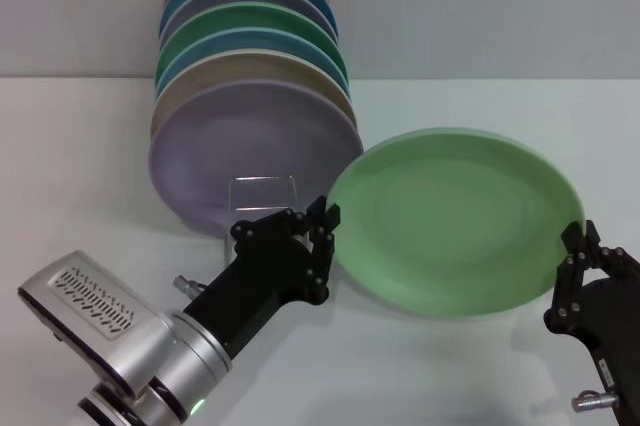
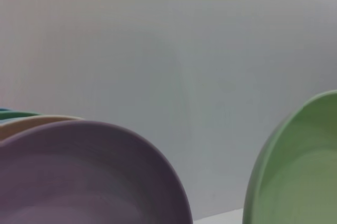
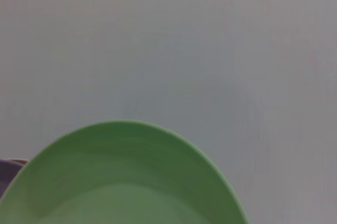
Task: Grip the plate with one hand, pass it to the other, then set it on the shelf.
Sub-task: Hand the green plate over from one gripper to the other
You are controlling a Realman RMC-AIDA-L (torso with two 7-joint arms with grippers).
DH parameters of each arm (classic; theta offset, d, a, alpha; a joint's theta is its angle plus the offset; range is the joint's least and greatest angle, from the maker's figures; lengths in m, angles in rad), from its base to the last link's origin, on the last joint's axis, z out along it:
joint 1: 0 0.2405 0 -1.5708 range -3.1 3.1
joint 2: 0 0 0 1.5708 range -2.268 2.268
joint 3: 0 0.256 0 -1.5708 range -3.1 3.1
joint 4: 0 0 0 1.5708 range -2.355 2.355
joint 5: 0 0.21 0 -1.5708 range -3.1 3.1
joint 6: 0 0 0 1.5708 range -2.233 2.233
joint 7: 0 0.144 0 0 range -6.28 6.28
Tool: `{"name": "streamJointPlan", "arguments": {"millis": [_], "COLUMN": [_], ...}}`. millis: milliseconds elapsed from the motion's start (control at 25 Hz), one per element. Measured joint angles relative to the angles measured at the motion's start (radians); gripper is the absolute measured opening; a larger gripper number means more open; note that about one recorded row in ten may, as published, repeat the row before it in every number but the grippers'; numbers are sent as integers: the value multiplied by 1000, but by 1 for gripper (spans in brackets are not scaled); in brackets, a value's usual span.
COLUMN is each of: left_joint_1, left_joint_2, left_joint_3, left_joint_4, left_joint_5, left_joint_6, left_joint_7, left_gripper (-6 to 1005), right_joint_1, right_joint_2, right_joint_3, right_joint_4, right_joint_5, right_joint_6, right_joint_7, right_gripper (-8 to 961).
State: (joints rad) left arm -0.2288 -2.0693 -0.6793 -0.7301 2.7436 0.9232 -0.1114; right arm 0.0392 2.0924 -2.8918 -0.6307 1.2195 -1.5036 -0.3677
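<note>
The light green plate (image 1: 455, 221) hangs tilted above the table, right of centre. My right all-black gripper (image 1: 578, 271) is shut on its right rim from below. The plate fills the lower part of the right wrist view (image 3: 121, 182). My left gripper (image 1: 326, 251), on the silver wrist, is at the plate's left rim, with its fingers shut on the edge. The plate's edge shows in the left wrist view (image 2: 300, 182). The wire shelf (image 1: 263, 180) stands behind the left gripper, its front loop showing before the lilac plate (image 1: 250, 146).
Several coloured plates stand on edge in the rack at the back left, with the lilac one (image 2: 79, 182) in front and a darker green one (image 1: 270, 21) among them. The white table (image 1: 480, 376) stretches around, with a grey wall behind.
</note>
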Motion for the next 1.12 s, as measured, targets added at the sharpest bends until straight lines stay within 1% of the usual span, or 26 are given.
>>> {"name": "streamJointPlan", "arguments": {"millis": [1120], "left_joint_1": [-4], "left_joint_2": [-2], "left_joint_3": [0], "left_joint_4": [1], "left_joint_5": [-2], "left_joint_6": [-11], "left_joint_7": [7], "left_gripper": [71], "right_joint_1": [-13], "right_joint_2": [0], "right_joint_3": [-1], "right_joint_4": [-4], "right_joint_5": [-8], "right_joint_6": [-10], "right_joint_7": [0], "right_gripper": [19]}}
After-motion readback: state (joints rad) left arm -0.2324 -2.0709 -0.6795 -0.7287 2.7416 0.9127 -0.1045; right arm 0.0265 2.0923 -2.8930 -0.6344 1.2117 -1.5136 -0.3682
